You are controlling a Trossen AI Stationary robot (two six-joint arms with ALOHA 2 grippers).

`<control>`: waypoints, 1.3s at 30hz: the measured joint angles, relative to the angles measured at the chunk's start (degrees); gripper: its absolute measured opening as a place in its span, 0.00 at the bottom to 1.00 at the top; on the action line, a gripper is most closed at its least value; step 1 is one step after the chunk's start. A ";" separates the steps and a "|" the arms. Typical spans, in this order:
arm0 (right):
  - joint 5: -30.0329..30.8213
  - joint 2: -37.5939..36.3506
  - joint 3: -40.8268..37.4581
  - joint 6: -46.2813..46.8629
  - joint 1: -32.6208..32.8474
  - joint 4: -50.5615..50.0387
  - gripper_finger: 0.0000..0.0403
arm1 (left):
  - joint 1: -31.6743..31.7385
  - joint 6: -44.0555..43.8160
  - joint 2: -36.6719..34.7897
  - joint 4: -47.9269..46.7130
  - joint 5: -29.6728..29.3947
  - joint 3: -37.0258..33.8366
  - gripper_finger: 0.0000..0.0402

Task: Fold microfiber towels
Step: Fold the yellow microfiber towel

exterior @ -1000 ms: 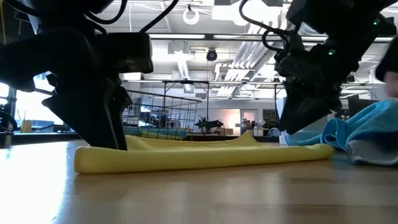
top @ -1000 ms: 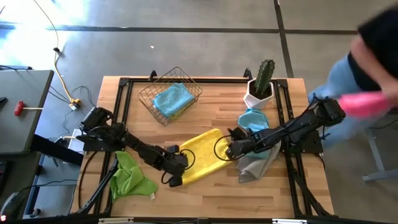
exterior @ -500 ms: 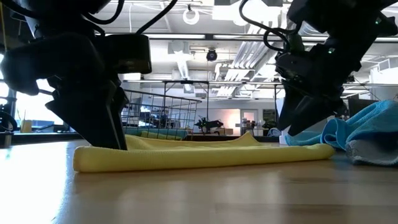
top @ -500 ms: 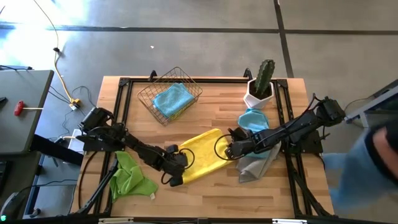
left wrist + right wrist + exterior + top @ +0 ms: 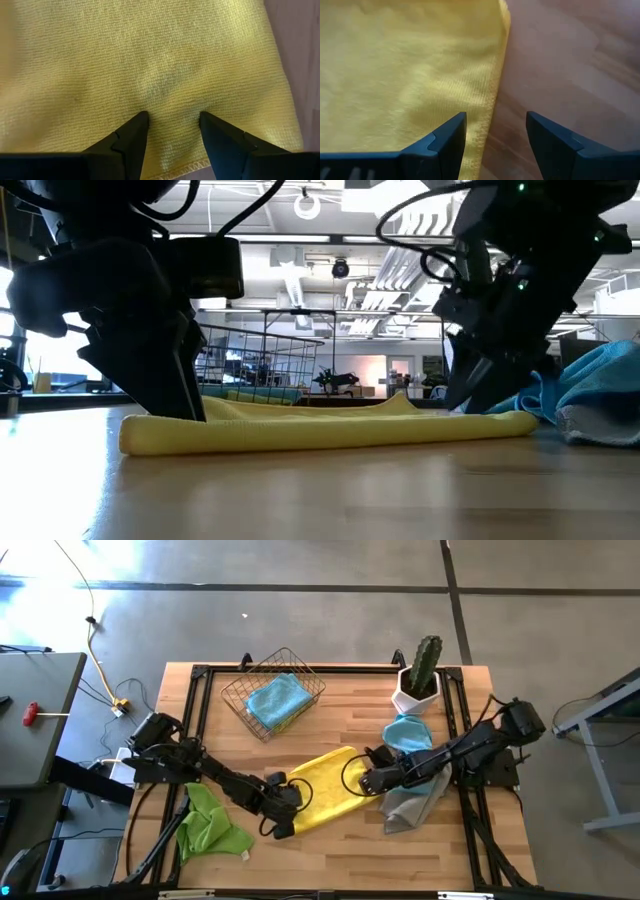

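A yellow microfiber towel (image 5: 325, 790) lies flat on the wooden table, mid-table. My left gripper (image 5: 172, 120) stands open on the towel's near left end (image 5: 185, 415). My right gripper (image 5: 495, 120) is open low over the towel's right edge (image 5: 496, 95), one finger above the cloth and one above bare wood. A lime green towel (image 5: 210, 825) lies crumpled at the near left. A light blue towel (image 5: 405, 732) and a grey one (image 5: 410, 805) lie heaped on the right. Another light blue towel (image 5: 275, 700) sits in the wire basket. My left gripper sets both open fingertips (image 5: 141, 119) on the towel's top face, just in from its hemmed edge (image 5: 185, 167). The fingers slant down from above. The cloth stays flat on the table, faintly dimpled between the tips. My right gripper: I cannot tell whether its fingers touch the towel.
The wire basket (image 5: 300, 680) stands at the far middle. A potted cactus (image 5: 420, 675) is at the far right. Bare wood shows along the near edge between the green towel and the grey one.
My right gripper has come down lower over the towel's right edge. The towel has not moved. A person at the table's right side has gone out of view.
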 joint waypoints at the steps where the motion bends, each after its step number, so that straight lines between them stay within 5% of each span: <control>1: -0.20 0.84 0.00 -0.02 0.00 0.54 0.50 | 0.00 0.00 0.00 0.00 0.00 0.00 0.43; 15: -2.29 4.37 -0.04 -2.04 0.83 11.56 0.46 | 0.02 0.00 0.00 0.11 -0.28 0.00 0.43; 19: -7.25 4.38 0.02 -3.81 1.33 14.55 0.41 | 0.05 0.00 0.00 0.11 -0.47 0.00 0.43; 26: -7.17 4.40 0.02 -6.04 1.29 15.57 0.30 | 0.04 0.00 0.00 0.11 -0.57 0.00 0.43; 34: -5.90 4.40 0.02 -8.07 1.25 15.28 0.04 | 0.05 0.00 0.01 0.04 -2.88 -0.02 0.43; 39: -5.89 4.38 0.02 -9.65 1.23 14.62 0.03 | 0.07 0.02 0.02 -0.05 -5.43 -0.04 0.43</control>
